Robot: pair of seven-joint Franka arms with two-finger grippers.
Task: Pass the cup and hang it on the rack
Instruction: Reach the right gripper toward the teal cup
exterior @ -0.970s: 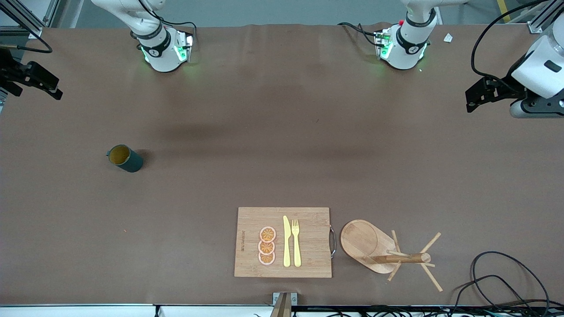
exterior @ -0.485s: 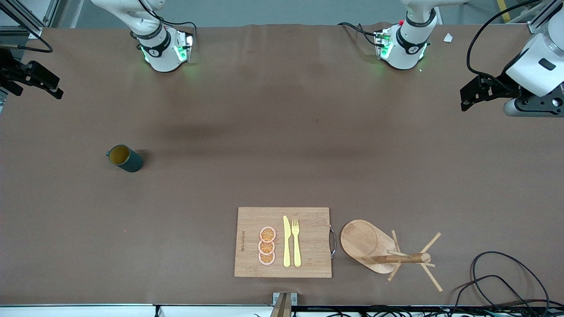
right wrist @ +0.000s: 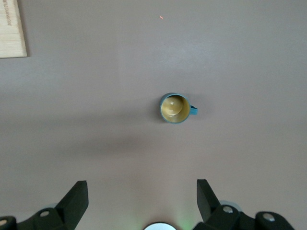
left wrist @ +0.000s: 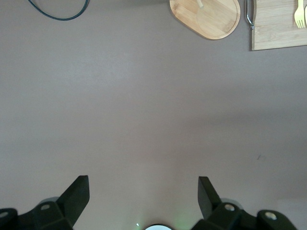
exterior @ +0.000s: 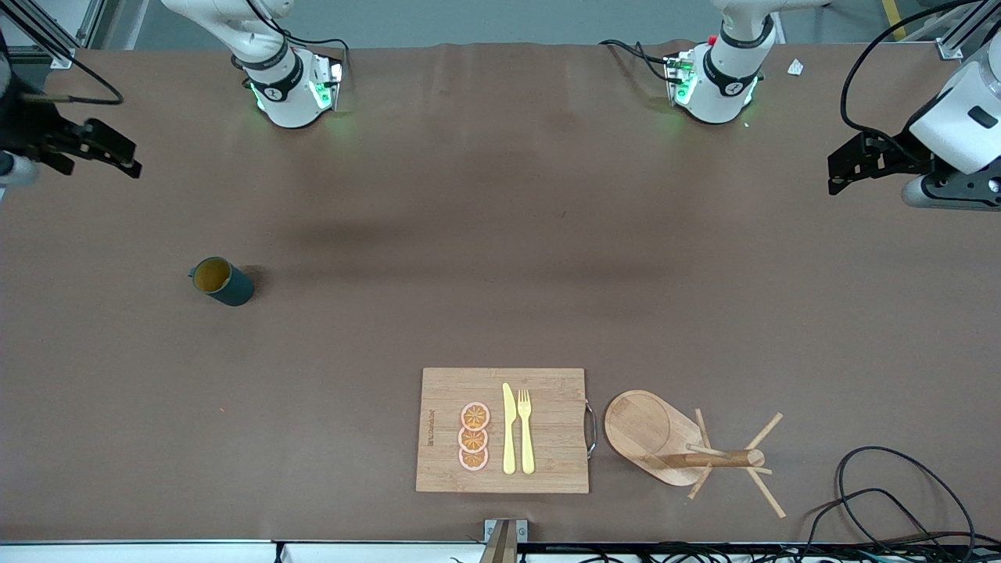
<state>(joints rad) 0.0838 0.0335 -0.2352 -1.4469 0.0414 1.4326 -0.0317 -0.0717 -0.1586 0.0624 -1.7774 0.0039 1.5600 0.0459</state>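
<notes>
The right gripper (exterior: pixel 117 156) hangs in the air over the table's edge at the right arm's end, its fingers (right wrist: pixel 76 199) spread wide and holding nothing. In the right wrist view the two dark fingertips frame bare brown table (exterior: pixel 500 234), with the cup (right wrist: pixel 174 108) well apart from them and between their lines.

The left gripper (exterior: pixel 844 168) hangs over the table's edge at the left arm's end, fingers (left wrist: pixel 79 194) likewise spread wide and empty, nothing touching them. Its wrist view shows only bare table between the tips, with the rack (left wrist: pixel 206 17) and the board (left wrist: pixel 280 24) well apart.

The cup (exterior: pixel 222 281) stands upright on the table toward the right arm's end, nearer to the front camera than the right gripper, mouth up and the tan inside showing. Its handle points toward the right arm's end of the table.

The rack (exterior: pixel 688 450) stands upright on its oval base close to the front camera, toward the left arm's end, well apart from the cup. Its post rises from the end of the base nearest the camera, and thin pegs fan out from the post.

Just beside the rack lies the board (exterior: pixel 547 430), its metal handle facing the rack's base. On it lie a yellow knife (exterior: pixel 509 428) and fork (exterior: pixel 525 430) side by side, long axes running toward the front camera, with three orange slices (exterior: pixel 474 436) in a row beside the knife. A black cable (exterior: pixel 899 489) loops near the rack.
</notes>
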